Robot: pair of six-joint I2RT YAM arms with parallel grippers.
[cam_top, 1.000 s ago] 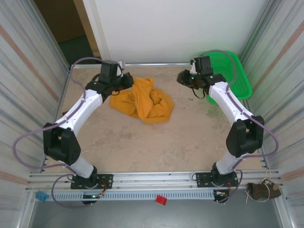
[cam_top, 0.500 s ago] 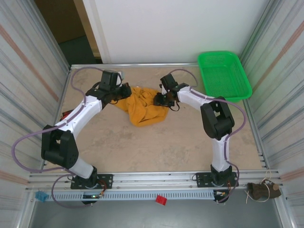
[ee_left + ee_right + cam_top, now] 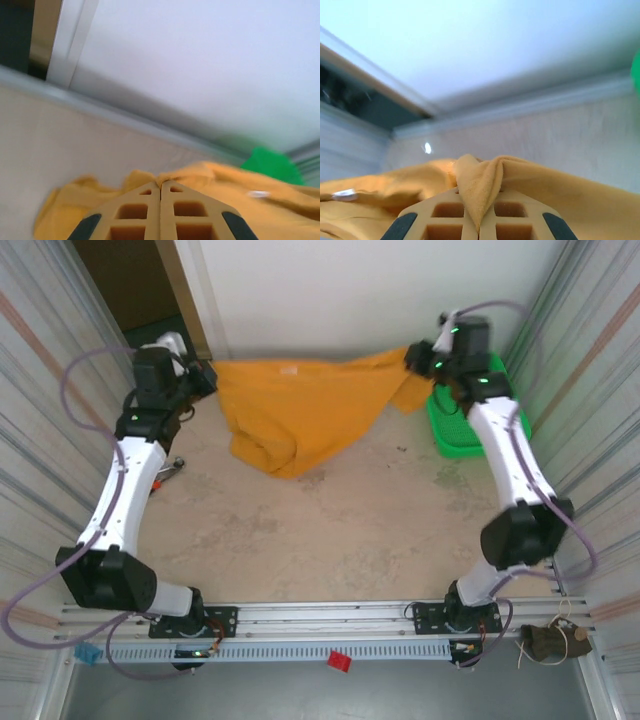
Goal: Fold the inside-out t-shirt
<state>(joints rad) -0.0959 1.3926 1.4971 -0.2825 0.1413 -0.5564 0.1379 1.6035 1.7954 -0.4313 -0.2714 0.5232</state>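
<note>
The mustard-yellow t-shirt [image 3: 300, 405] hangs stretched between both grippers at the back of the table, its lower part sagging onto the tabletop. My left gripper [image 3: 207, 377] is shut on its left end; in the left wrist view the fingers [image 3: 161, 184] meet on a pinch of yellow cloth [image 3: 225, 185]. My right gripper [image 3: 413, 358] is shut on the right end; in the right wrist view a fold of the t-shirt [image 3: 480, 187] sticks out between the closed fingers [image 3: 480, 215]. A small white label [image 3: 291, 370] shows near the top edge. The chest print is hidden.
A green plastic basket [image 3: 490, 410] stands at the back right, partly behind the right arm. The white back wall [image 3: 350, 300] is close behind the raised shirt. The beige tabletop [image 3: 330, 530] lies bare in front of the shirt.
Both grippers have risen and moved apart to the back corners, lifting and spreading the shirt from a crumpled heap into a hanging sheet.
</note>
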